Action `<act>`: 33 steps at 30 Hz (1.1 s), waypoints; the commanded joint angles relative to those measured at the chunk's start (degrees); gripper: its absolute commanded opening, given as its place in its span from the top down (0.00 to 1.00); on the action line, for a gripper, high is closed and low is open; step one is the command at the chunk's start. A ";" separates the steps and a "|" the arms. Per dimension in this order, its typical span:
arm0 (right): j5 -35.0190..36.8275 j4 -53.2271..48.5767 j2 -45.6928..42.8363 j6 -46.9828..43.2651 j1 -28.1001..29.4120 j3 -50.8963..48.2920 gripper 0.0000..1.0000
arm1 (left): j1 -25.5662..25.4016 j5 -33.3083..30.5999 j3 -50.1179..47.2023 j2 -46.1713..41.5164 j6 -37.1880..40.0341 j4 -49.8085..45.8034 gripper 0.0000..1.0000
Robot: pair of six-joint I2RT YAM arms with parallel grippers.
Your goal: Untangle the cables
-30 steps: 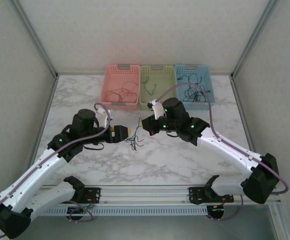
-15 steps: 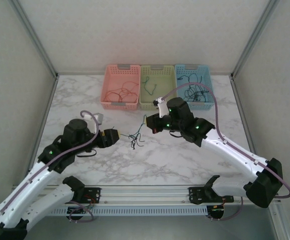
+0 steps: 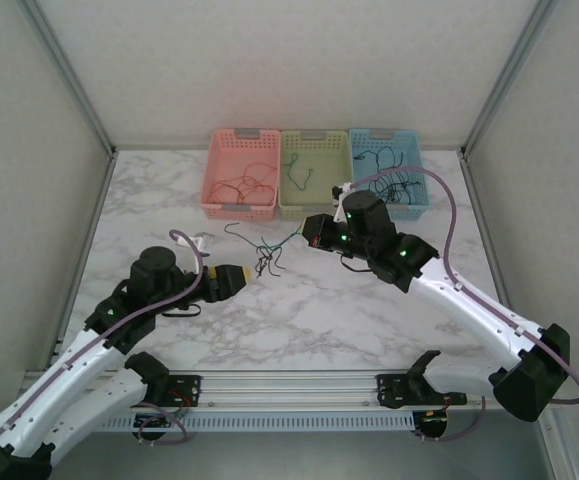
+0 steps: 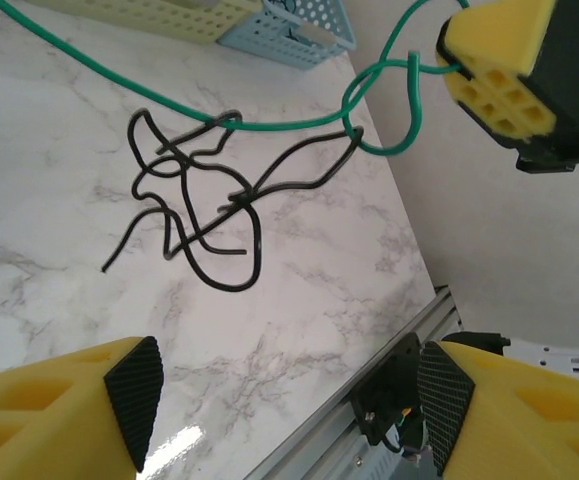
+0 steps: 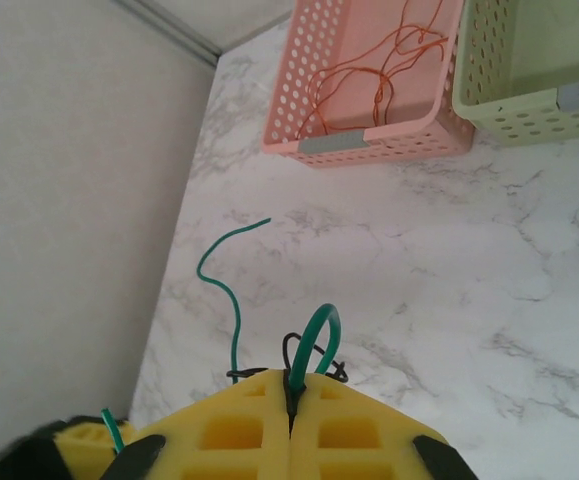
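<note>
Right gripper [image 5: 291,400] clamps the green wire [image 4: 269,125] in front of the green basket [image 3: 314,137], black wire [image 4: 209,200] snagged on it, left gripper [image 4: 289,400] gaping empty nearby, and a hard pull could cinch the two tighter.

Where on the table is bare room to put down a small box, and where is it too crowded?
Free: the marble table left of the pink basket, and the broad strip between the cables and the near rail. Crowded: between the left hand and right hand.
</note>
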 commanded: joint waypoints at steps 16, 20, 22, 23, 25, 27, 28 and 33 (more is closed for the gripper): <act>2.63 0.95 2.68 12.66 -0.10 5.11 1.00 | -4.42 -9.13 7.66 15.68 10.33 0.37 0.32; 2.12 0.36 3.13 12.75 -0.15 5.82 1.00 | -4.50 -11.36 8.10 17.29 11.90 -0.28 0.32; 2.33 -0.61 3.36 12.41 -0.19 6.46 1.00 | -4.64 -11.68 8.40 18.45 12.89 -0.58 0.34; 2.30 -0.84 3.38 12.42 -0.08 6.65 1.00 | -4.75 -11.91 8.56 18.76 13.13 -0.46 0.33; 2.21 -0.76 3.49 12.33 -0.11 6.78 1.00 | -4.90 -12.94 8.77 19.02 13.37 -0.29 0.34; 2.31 -0.85 3.49 12.35 -0.11 6.74 1.00 | -5.03 -13.88 9.24 19.23 13.65 -0.45 0.34; 2.29 -0.78 3.51 12.41 -0.09 6.67 1.00 | -5.12 -14.50 9.45 19.41 13.77 -0.61 0.35; 1.55 -0.42 3.83 12.75 -0.07 6.30 1.00 | -5.65 -15.71 9.92 20.77 14.17 -0.34 0.39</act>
